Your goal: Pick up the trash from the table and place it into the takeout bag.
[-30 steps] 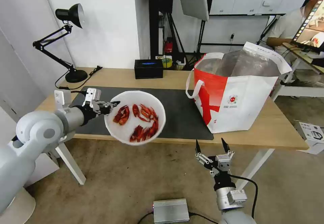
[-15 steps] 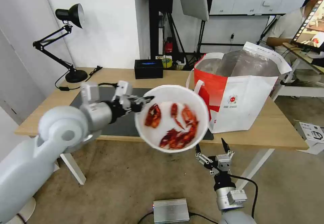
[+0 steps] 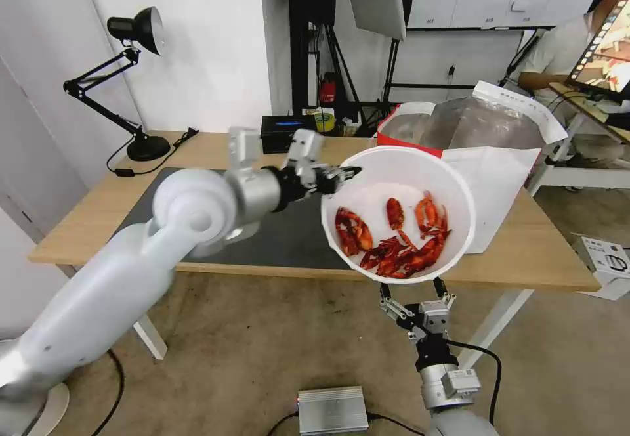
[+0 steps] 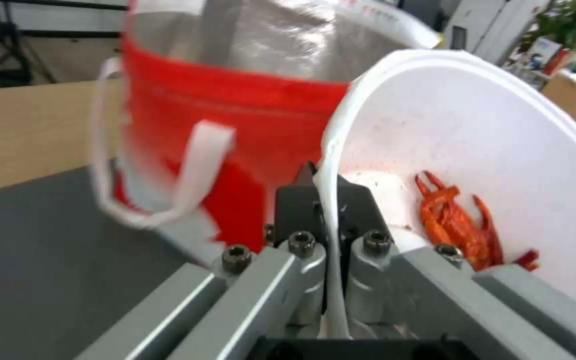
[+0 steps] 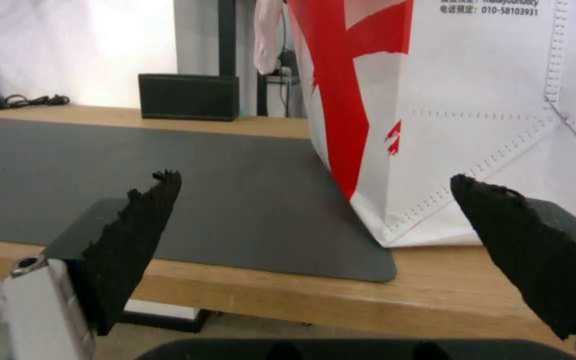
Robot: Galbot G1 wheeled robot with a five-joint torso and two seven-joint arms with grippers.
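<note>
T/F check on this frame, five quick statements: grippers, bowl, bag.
1. The left gripper pinches the bowl by its rim. True.
2. The bowl is empty. False: red crayfish shells lie in it.
3. The right gripper is shut on a tissue. False: it is open and holds nothing, low in front of the table.
4. The takeout bag stands open on the table. True.
5. The bowl rests on the dark mat. False: it is held in the air.
</note>
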